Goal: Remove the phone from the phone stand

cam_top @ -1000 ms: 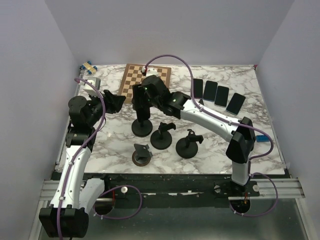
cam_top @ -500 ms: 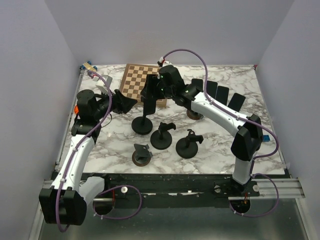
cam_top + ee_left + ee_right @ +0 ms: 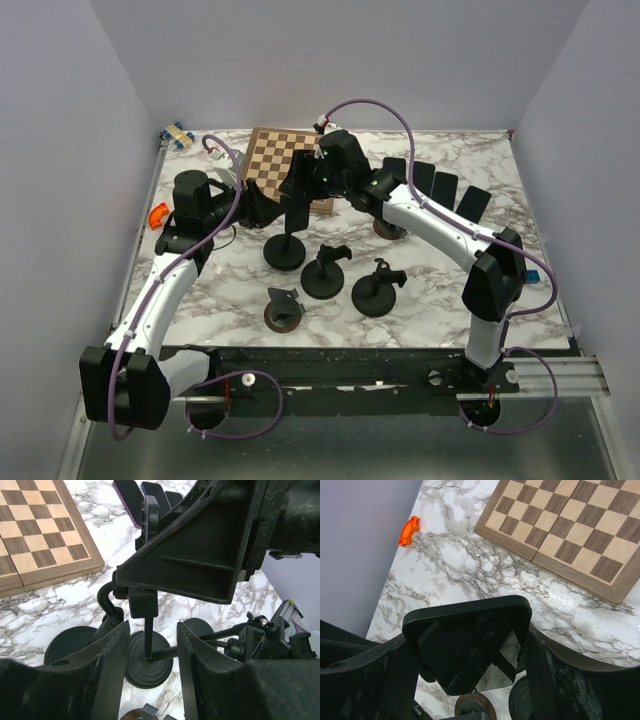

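Phone [image 3: 470, 645] sits upright near the table centre, just in front of the chessboard [image 3: 285, 160], above the tallest phone stand [image 3: 285, 252]. Right gripper [image 3: 303, 190] is closed onto it, 1 finger on each long edge, glossy screen facing the wrist camera. Left gripper [image 3: 151, 627] has its fingers spread and holds nothing; in the left wrist view the stand's thin stem shows in the gap between them, though depth is unclear and no contact can be confirmed. Handling judgement: a rigid, flat slab, moderately light, with a slick glass face and smooth sides, so it is likely to slip if pinched loosely and to crack if dropped. The edge-to-edge hold across its width looks like the right place, taken around mid-height and clear of the cradle lip. The stand looks top-heavy on its small round base, so it would want bracing low on the stem while the phone lifts out. Hidden: the cradle itself is partly covered by the right gripper, so I cannot tell whether the phone is seated in it or already clear. The phone's lower edge is in sight, but the reflections on the screen obscure its surface.
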`<state>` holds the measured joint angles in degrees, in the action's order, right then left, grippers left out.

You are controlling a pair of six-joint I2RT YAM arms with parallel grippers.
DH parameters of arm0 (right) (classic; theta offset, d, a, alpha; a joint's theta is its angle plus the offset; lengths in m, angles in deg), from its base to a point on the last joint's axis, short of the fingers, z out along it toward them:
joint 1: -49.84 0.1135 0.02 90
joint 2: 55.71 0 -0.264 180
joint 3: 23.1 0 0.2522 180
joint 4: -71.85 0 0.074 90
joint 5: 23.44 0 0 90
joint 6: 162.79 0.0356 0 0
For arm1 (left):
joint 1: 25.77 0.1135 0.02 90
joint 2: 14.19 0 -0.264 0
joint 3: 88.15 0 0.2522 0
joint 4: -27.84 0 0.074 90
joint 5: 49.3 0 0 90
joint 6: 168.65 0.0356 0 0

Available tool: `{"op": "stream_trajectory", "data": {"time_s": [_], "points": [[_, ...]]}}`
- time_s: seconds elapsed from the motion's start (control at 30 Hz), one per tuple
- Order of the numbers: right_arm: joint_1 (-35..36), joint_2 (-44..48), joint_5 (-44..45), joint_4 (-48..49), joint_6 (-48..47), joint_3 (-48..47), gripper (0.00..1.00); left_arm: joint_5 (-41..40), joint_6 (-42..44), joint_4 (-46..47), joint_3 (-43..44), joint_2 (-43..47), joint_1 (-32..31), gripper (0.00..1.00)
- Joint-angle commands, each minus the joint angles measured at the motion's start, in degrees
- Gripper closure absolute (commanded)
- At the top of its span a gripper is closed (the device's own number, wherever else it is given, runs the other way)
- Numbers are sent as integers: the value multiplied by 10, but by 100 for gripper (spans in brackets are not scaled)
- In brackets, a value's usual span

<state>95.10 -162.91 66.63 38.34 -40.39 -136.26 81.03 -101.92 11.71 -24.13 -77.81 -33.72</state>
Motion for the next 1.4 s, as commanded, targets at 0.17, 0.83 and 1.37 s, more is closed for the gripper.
{"op": "stream_trajectory", "data": {"time_s": [0.17, 0.83, 1.37], "points": [[2, 15, -47, 20, 15, 16, 99, -12, 22, -16, 25, -22, -15, 44], [12, 14, -15, 22, 8, 30, 99, -26, 25, 1, 27, -20, -27, 86], [-19, 16, -55, 36, -102, 48, 99, 35, -14, 105, -35, 39, -3, 100]]}}
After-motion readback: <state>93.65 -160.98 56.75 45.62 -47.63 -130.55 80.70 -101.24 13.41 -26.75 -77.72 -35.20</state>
